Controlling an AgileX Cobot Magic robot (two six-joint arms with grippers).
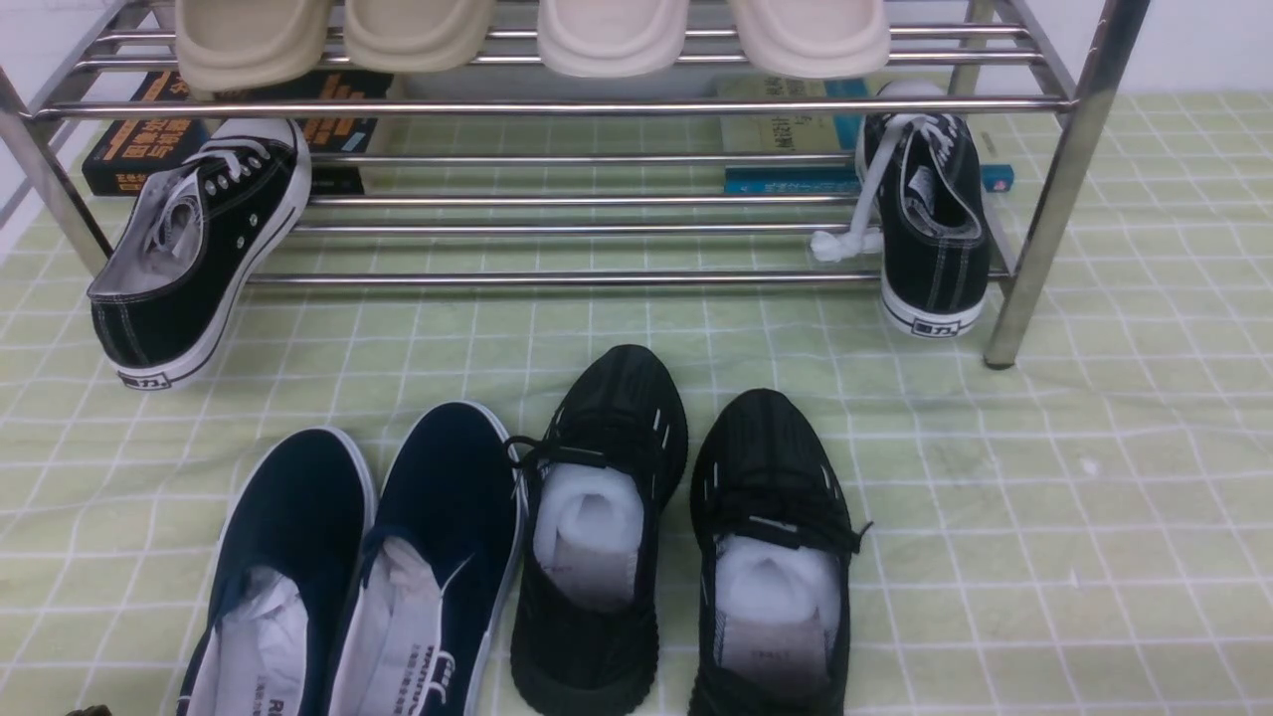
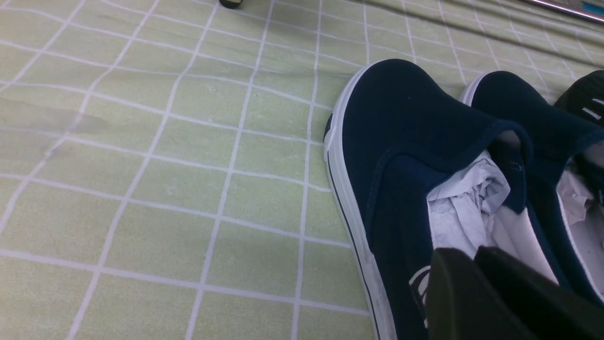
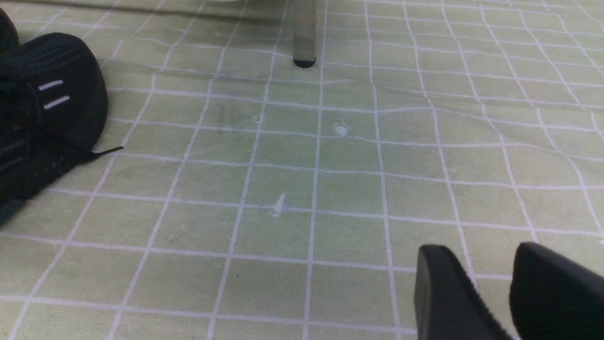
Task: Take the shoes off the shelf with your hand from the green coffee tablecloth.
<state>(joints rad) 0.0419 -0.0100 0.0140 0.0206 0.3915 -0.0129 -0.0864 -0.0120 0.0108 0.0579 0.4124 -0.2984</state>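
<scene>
Left pincer (image 2: 476,264) nearly closed, empty above the table beside the navy shoes.

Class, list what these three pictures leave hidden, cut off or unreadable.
- Front view: heels of the navy shoes cut by the bottom edge; heel lettering only partly readable.
- Left wrist view: left hand covers the shoe's heel.
- Right wrist view: right hand cropped; of the shelf, only a leg shows.
- Front view: books behind bars, titles illegible.
</scene>
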